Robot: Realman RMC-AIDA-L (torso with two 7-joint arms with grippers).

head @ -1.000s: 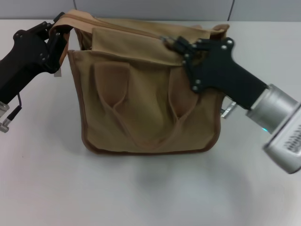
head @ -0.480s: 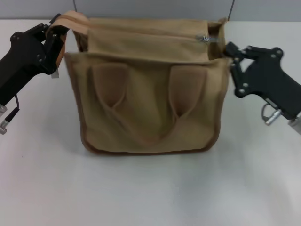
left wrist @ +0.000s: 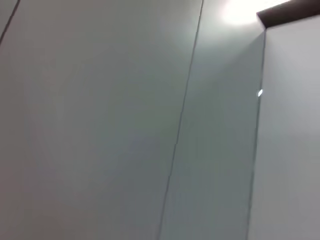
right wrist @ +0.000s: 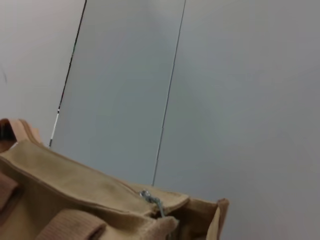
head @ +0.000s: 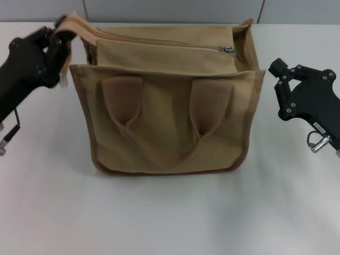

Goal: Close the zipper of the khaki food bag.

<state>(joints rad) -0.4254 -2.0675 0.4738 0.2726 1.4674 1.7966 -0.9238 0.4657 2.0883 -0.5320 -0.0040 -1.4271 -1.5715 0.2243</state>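
The khaki food bag [head: 167, 106] stands upright in the middle of the white worktop [head: 170, 212], its looped handle facing the robot. The zipper [head: 175, 45] runs along the bag's top, with its silver pull tab [head: 227, 49] sitting near the bag's right end. The left claw [head: 59, 40] is clamped on the loose left end of the bag's zipper strip. The right claw [head: 276, 69] hangs just beside the bag's right side, apart from it; its jaws are together.

Matte black pincer [head: 276, 71] housings with silver screws.
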